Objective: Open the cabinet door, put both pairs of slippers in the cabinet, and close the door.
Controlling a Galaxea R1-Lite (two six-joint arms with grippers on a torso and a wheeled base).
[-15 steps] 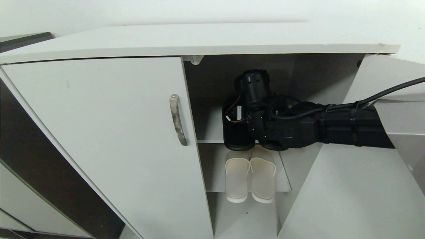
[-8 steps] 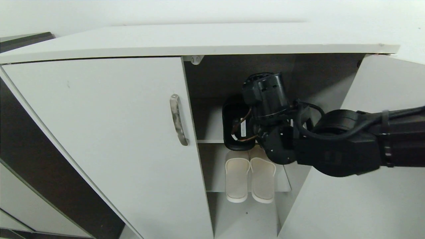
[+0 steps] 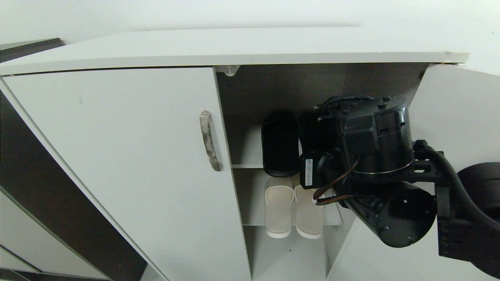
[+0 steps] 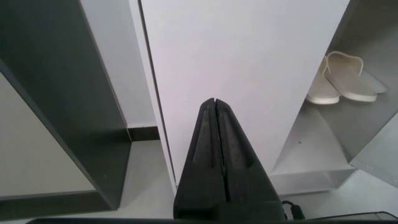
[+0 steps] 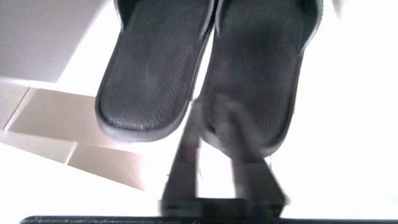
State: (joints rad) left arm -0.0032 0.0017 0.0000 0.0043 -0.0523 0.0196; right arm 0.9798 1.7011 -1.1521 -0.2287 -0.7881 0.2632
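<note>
I count two black slippers (image 5: 155, 68), upper shelf (image 3: 246, 153) front edge; two white slippers (image 3: 279, 207), lower shelf (image 3: 250, 205) edge; right gripper (image 5: 214, 112) closing, left gripper (image 4: 214, 102) clenched.

Upper pair of slippers (image 5: 152, 74) side by side on upper shelf (image 3: 246, 150), heels just ahead of right gripper (image 5: 216, 112) jaws. Lower pair of slippers (image 3: 279, 208) one shelf below. Shut left door (image 4: 236, 50) straight ahead of left gripper (image 4: 214, 104) jaws.
</note>
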